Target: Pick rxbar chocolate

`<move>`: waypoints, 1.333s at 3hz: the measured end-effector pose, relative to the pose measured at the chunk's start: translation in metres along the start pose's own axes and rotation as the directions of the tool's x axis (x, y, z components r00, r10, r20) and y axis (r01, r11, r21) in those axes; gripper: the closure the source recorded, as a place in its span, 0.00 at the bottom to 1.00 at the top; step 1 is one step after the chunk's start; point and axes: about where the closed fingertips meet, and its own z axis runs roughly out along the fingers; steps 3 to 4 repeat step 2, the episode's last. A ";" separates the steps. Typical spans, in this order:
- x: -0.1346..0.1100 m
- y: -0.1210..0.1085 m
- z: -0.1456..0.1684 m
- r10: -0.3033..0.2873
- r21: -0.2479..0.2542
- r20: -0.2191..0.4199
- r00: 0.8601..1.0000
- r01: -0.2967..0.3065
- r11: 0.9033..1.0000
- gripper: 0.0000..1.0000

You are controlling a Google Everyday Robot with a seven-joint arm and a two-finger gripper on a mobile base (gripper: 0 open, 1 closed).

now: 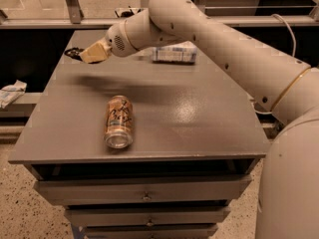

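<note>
My gripper (83, 54) is over the far left part of the grey table (199, 118), raised above its top. It is shut on a small dark flat thing, the rxbar chocolate (73, 51), which sticks out to the left of the tan fingers (94, 53). Only a dark end of the bar shows, and its lettering is hidden. The bar hangs clear of the table, with a shadow under it.
An orange-tan drink can (118, 121) lies on its side near the table's front left. A clear white-labelled bottle (174, 54) lies at the back, partly behind my arm. Drawers sit below the front edge. A crumpled wrapper (11, 91) lies off to the left.
</note>
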 end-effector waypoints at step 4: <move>-0.014 0.008 -0.015 0.033 -0.026 0.075 0.997 -0.031 0.999 1.00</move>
